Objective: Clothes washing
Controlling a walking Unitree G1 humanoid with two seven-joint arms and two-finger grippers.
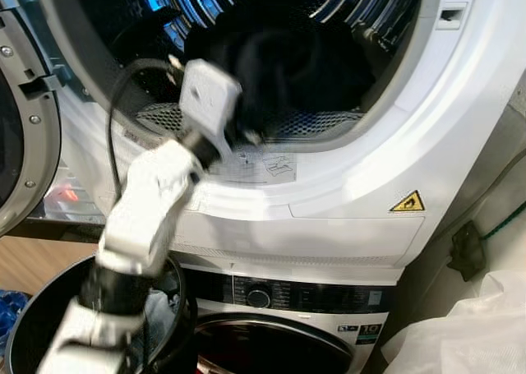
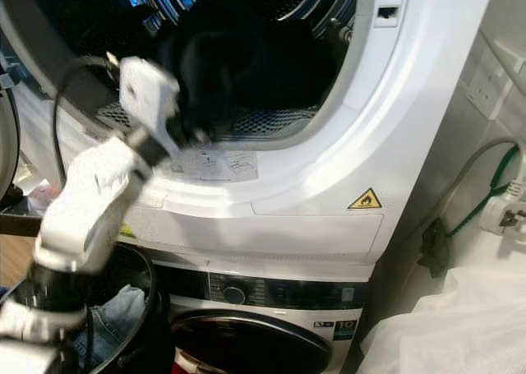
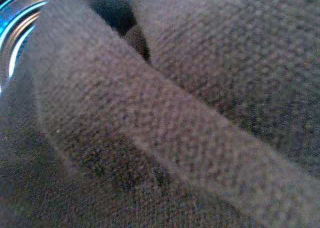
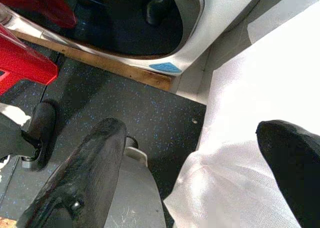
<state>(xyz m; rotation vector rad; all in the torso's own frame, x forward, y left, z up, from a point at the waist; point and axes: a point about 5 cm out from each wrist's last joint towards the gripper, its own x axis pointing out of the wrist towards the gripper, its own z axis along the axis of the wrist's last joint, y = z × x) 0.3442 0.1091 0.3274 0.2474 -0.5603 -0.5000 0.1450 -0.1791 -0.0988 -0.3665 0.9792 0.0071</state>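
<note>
Left arm at the upper drum — dark garment directly ahead of the fingers.

The upper machine (image 1: 460,103) stands open over the lower washer (image 1: 288,308); the dark garment (image 1: 279,62) lies heaped in the drum mouth. The left gripper (image 1: 246,131) reaches into its near edge, cloth pressed to its camera — finger state cannot be told. The right gripper (image 4: 200,173) hangs spread, empty, over the floor (image 4: 125,107).

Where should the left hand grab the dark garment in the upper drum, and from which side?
Grip the thick raised fold of the dark garment nearest the drum opening, coming straight in from the front. The bundle sits heaped just behind the door rim, and the left hand is already at that front edge.
</note>
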